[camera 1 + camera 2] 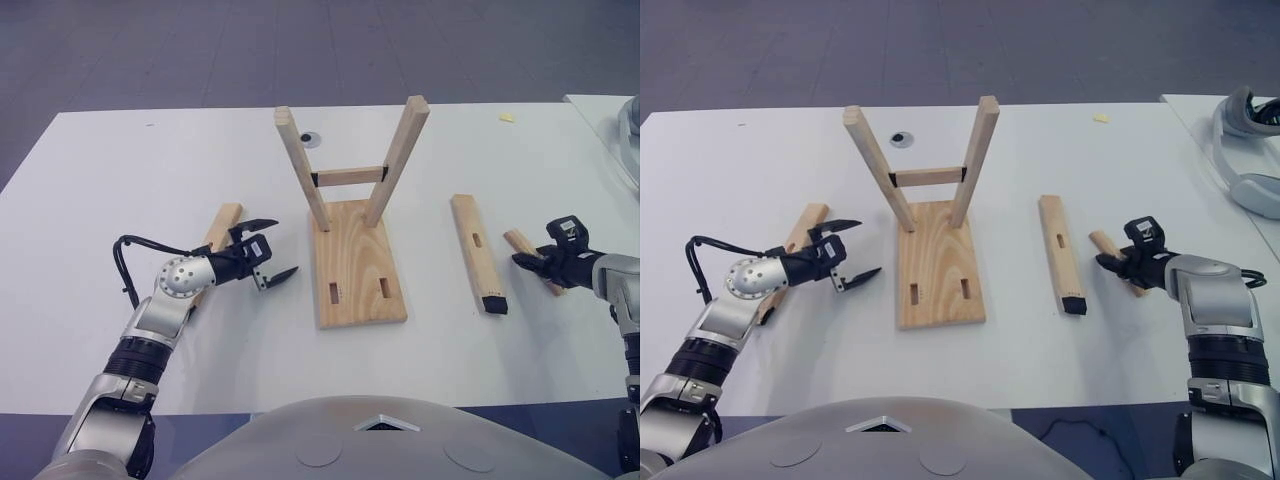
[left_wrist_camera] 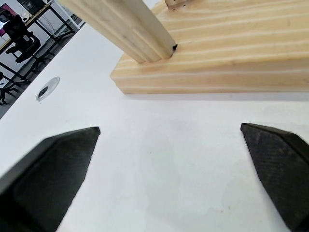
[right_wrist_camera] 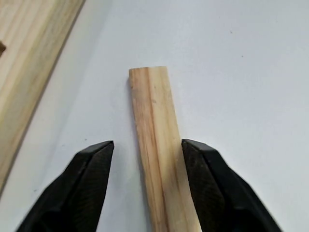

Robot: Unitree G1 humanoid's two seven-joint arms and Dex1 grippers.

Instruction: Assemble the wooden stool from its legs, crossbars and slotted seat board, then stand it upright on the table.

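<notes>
The slotted seat board [image 1: 360, 262] lies flat mid-table. Two legs [image 1: 300, 165] stand up from its far end, joined by a crossbar [image 1: 350, 177]; two slots near its front edge are empty. To its left my left gripper [image 1: 272, 248] hovers open with nothing in it, above a loose leg [image 1: 224, 222]. The left wrist view faces the board [image 2: 217, 63] between the spread fingertips [image 2: 72, 145]. A second loose leg [image 1: 477, 253] lies right of the board. Farther right, my right gripper [image 3: 147, 145] is open and straddles a short loose crossbar [image 3: 152, 111] lying flat.
A white headset [image 1: 1250, 150] rests on the neighbouring table at the far right. A round grommet [image 1: 309, 138] and a small yellow scrap [image 1: 507, 117] sit near the table's far edge. Bare tabletop lies in front of the board.
</notes>
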